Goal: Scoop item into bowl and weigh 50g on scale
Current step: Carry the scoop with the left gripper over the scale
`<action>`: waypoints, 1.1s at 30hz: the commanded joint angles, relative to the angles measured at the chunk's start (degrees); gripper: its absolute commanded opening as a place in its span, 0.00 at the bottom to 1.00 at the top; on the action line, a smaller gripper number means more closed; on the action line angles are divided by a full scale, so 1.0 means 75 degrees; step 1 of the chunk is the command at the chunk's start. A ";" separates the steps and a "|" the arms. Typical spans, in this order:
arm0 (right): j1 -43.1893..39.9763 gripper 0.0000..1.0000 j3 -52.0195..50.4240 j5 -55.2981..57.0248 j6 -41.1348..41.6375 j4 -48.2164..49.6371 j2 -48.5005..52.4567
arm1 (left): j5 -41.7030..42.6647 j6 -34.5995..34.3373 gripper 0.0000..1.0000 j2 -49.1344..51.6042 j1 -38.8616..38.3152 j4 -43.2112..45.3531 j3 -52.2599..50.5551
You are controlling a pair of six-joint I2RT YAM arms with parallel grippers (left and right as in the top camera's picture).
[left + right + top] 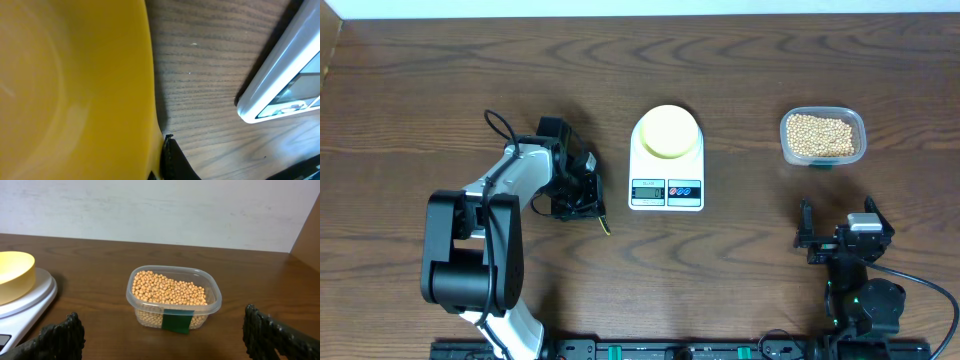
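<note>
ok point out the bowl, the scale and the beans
bowl [669,130]: overhead view, middle of its inside
scale [666,170]: overhead view, bare white top behind the display
beans [168,289]: right wrist view, middle of the pile

Even diffuse light from above, table [420,90] uniformly lit, shadows short and soft beside scale [666,160], wood grain crisp overhead, left wrist view very close, yellow surface [70,90] defocused with faint sheen, right wrist view sharp mid-frame, lower corners blurred
</note>
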 commanded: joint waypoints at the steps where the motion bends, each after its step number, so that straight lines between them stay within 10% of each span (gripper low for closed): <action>1: 0.0050 0.99 -0.0032 0.0064 0.0006 -0.0009 -0.0050 | -0.0038 -0.0367 0.07 -0.0227 0.0050 -0.0020 0.0023; 11: 0.0050 0.99 -0.0032 0.0064 0.0006 -0.0009 -0.0050 | 0.0143 -0.0930 0.07 -0.2585 0.0201 -0.0050 0.0023; 22: 0.0050 0.99 -0.0035 0.0067 0.0006 -0.0006 -0.0050 | 0.5251 -0.0866 0.07 -0.4689 0.0117 -0.0020 0.0023; 33: 0.0052 0.99 -0.0035 -0.0699 0.0458 0.0600 -0.0047 | 0.5415 -0.1035 0.07 -0.4683 -0.1157 0.0787 0.0023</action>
